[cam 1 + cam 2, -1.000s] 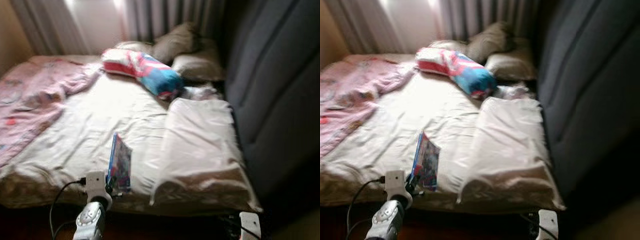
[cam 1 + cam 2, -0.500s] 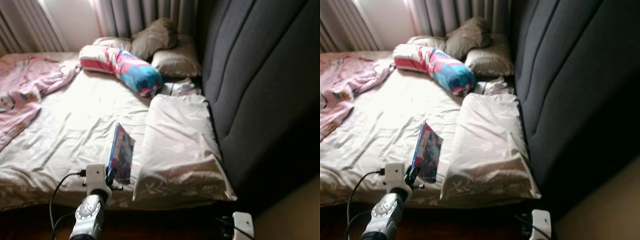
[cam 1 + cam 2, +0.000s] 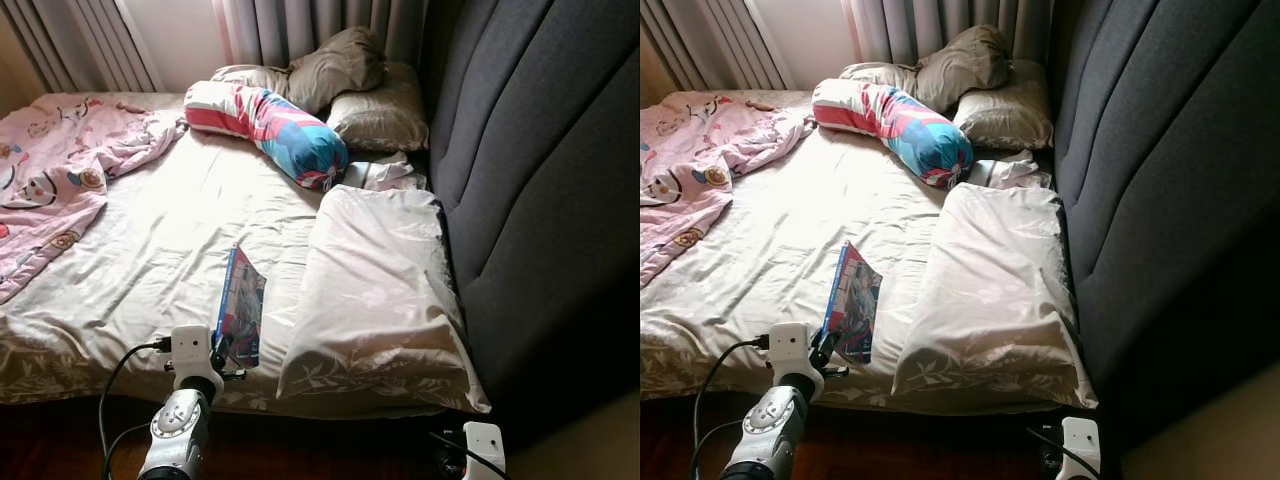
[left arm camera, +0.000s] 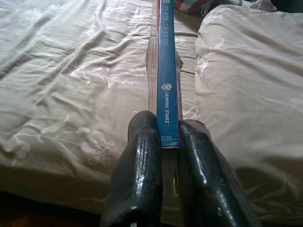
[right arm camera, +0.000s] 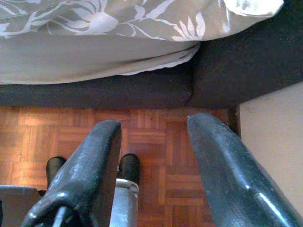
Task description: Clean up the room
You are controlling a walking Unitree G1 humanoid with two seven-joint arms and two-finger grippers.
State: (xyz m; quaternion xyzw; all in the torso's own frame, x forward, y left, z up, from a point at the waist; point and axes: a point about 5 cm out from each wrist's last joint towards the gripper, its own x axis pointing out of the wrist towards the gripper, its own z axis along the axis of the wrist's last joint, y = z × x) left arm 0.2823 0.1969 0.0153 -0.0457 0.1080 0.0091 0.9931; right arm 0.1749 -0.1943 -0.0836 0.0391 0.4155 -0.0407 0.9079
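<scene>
Blue-spined and thin, a glossy picture book (image 4: 167, 80) stands on edge in the left gripper (image 4: 169, 142), whose two black fingers (image 4: 142, 156) are clamped on its lower end; in the head views the book sits over the near edge of the bed, just left of the big cream floral pillow (image 3: 378, 300) and above the pale wrinkled bedsheet (image 3: 160, 260). Over the last second the whole scene has slid sideways and back and has sharpened from blur to a crisp picture, which reads as the head and body turning and settling, not as the bed's things moving: the book keeps the same place against the arm, and the striped pink-and-blue bolster (image 3: 270, 125), the pink cartoon-print blanket (image 3: 50, 190), the brown pillows (image 3: 350, 70) by the grey curtains (image 3: 320, 20) and the dark grey padded headboard (image 3: 540, 180) all lie as they did. For the tidying, that suggests the book is picked up and secure, and the robot is now looking for somewhere to put it. The right gripper (image 5: 154, 142) hangs low beside the bed with its fingers spread apart and nothing between them, over the parquet floor (image 5: 156, 165).
</scene>
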